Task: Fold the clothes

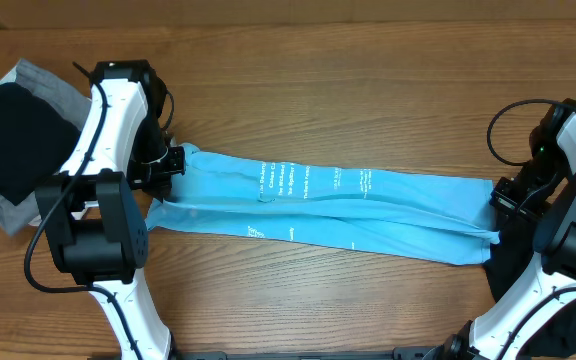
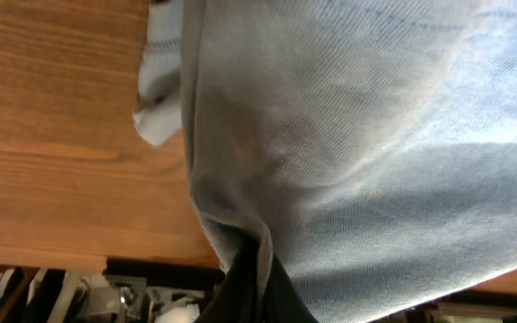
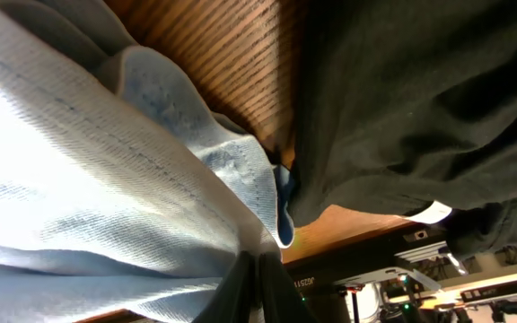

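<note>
Light blue jersey, drawn into a long band across the wooden table (image 1: 348, 80): the light blue T-shirt (image 1: 368, 210) lies stretched between my two arms, its white lettering (image 1: 283, 180) uppermost towards my left. My left gripper (image 1: 173, 163) holds one end and my right gripper (image 1: 496, 212) the other. Each wrist view shows the jaws closed narrow on a bunched fold of blue cloth, with nothing else pinched between them.

A black garment (image 3: 402, 108) lies just beside the right-hand grip, partly under that arm; whether it touches the shirt's end I cannot tell. At the left edge of the overhead view a second dark garment (image 1: 8, 135) rests on grey cloth (image 1: 48, 85), apart from the shirt.

Handling, as I judge it: the fabric is light, soft and limp. It sags and creases wherever it is not under tension, and thin layers may slip past one another in a pinch. Hold is best taken at hems or corners, gathering all layers, with both ends moved together so the band does not twist.
</note>
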You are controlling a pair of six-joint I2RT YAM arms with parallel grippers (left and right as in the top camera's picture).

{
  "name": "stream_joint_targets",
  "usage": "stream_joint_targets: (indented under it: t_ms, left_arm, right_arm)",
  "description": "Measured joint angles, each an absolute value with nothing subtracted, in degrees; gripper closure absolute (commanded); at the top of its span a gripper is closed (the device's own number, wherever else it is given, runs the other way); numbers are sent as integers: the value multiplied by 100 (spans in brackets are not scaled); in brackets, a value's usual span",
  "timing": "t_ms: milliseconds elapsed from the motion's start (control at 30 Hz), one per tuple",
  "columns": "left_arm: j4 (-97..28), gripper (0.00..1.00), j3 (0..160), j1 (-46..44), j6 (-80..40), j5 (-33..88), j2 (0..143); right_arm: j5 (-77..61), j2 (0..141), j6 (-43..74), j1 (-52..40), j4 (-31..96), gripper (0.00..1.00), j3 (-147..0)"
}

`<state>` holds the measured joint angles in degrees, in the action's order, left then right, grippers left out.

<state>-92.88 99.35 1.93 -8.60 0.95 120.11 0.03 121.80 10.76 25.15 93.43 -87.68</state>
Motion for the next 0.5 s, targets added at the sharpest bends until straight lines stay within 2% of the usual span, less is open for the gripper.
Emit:
stream_joint_targets:
  t_ms: [33, 100, 133, 333, 500]
  left_arm:
    - [-9238, 91, 9933, 193, -864, 84, 12011]
    - [-9166, 71, 9933, 193, -864, 73, 12009]
    - [-9159, 65, 9933, 193, -880, 58, 12009]
    - [-9148, 66, 9931, 193, -904, 14, 12011]
    - [-9076, 67, 9931, 193, -904, 16, 12011]
  right_arm:
    - [8, 12180, 1085, 2515, 9345, 89, -8768]
    - [21, 12180, 1087, 2512, 9343, 83, -8768]
    - [25, 12180, 1087, 2515, 9343, 81, -8768]
    - [30, 12180, 1087, 2515, 9338, 75, -8766]
    - [60, 12180, 1092, 2515, 9144, 59, -8761]
